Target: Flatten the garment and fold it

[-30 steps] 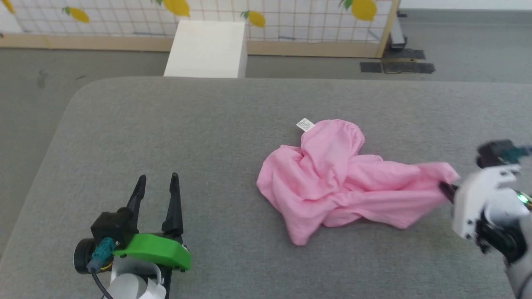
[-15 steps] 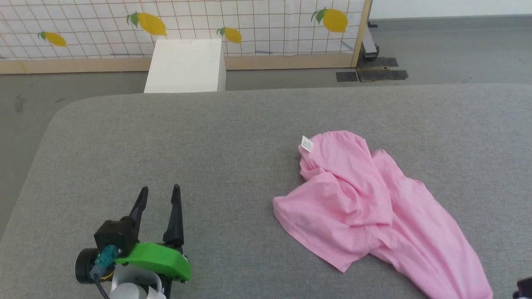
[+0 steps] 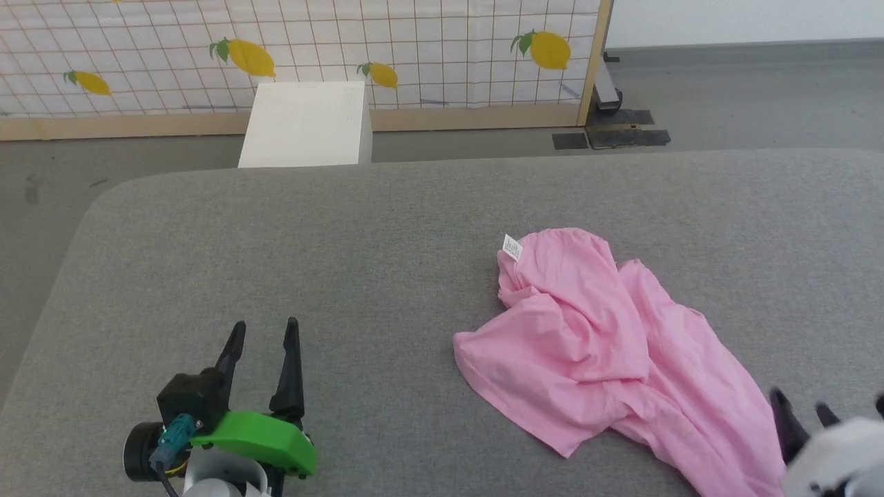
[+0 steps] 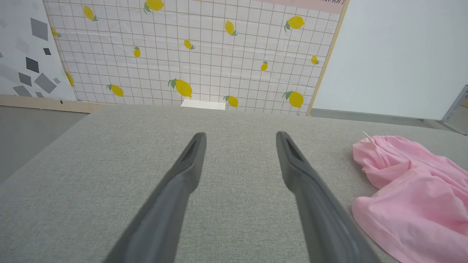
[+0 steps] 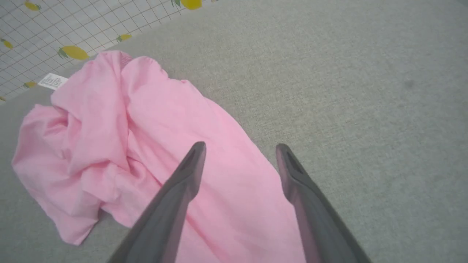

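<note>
1 garment (image 3: 594, 345), light pink, thin, heavily creased, lies bunched on the right half of the grey table (image 3: 345, 241); a long lobe runs toward the near right edge. 1 white label (image 3: 512, 247) sticks out at its far left corner. 2 grippers: left gripper (image 3: 265, 323) rests well apart from the cloth, jaws spread, holding nothing; right gripper (image 5: 240, 145) sits over the near lobe, jaws spread and empty. 1 white box (image 3: 304, 124) stands beyond the table
</note>
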